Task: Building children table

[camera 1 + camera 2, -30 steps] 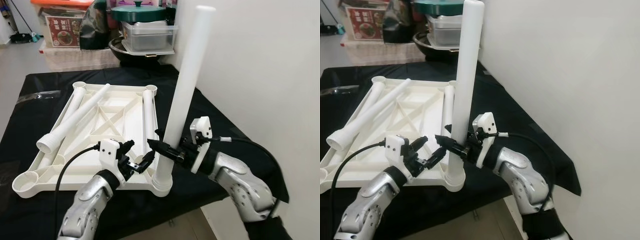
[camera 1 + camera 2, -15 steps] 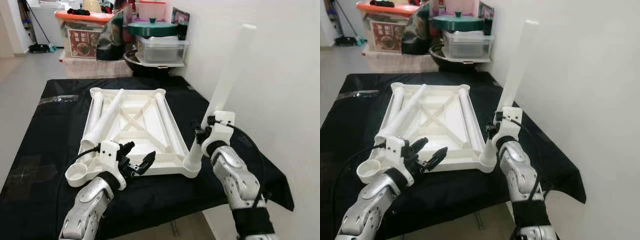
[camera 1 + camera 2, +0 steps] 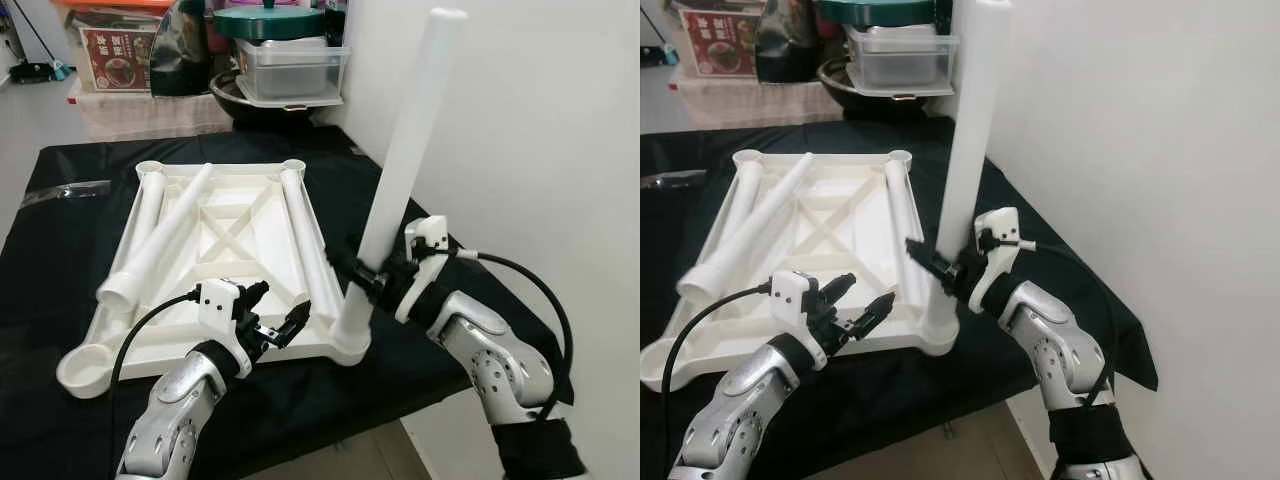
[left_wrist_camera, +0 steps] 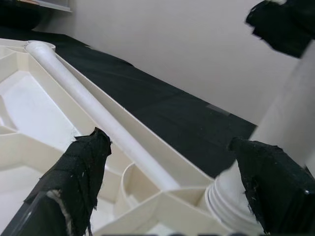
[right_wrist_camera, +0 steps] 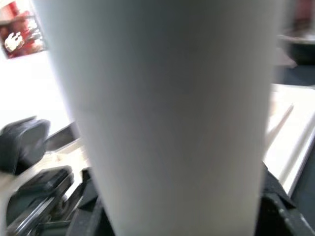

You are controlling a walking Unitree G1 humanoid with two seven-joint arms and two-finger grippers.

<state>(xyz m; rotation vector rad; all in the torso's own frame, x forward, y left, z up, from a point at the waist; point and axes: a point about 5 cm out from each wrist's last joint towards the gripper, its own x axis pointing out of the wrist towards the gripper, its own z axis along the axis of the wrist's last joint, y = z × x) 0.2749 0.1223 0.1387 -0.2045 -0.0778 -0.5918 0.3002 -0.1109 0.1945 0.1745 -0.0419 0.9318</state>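
Eye views: white plastic upturned tabletop [image 3: 215, 235] on black-covered table [image 3: 60, 225]; long white plastic leg tube [image 3: 395, 175] stands in near-right corner socket [image 3: 350, 345], leaning right.
R gripper [image 3: 362, 278]: fingers clamped on tube low down.
L gripper [image 3: 280, 325]: fingers spread, holding nothing, just left of socket.
L wrist view: socket between spread fingertips [image 4: 81, 164].
R wrist view: tube close, blurred.
Risk: tilt may jam the tube or lever tabletop; judged, not seen.

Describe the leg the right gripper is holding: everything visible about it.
The leg is a long, smooth white tube, plastic by its look, slightly narrower toward its closed, flat top. It stands nearly upright, leaning a little toward the wall, its foot seated in the near right corner socket of the upturned tabletop. The right gripper clamps it low down, just above the socket. The left gripper hovers open beside the socket, not touching the leg.
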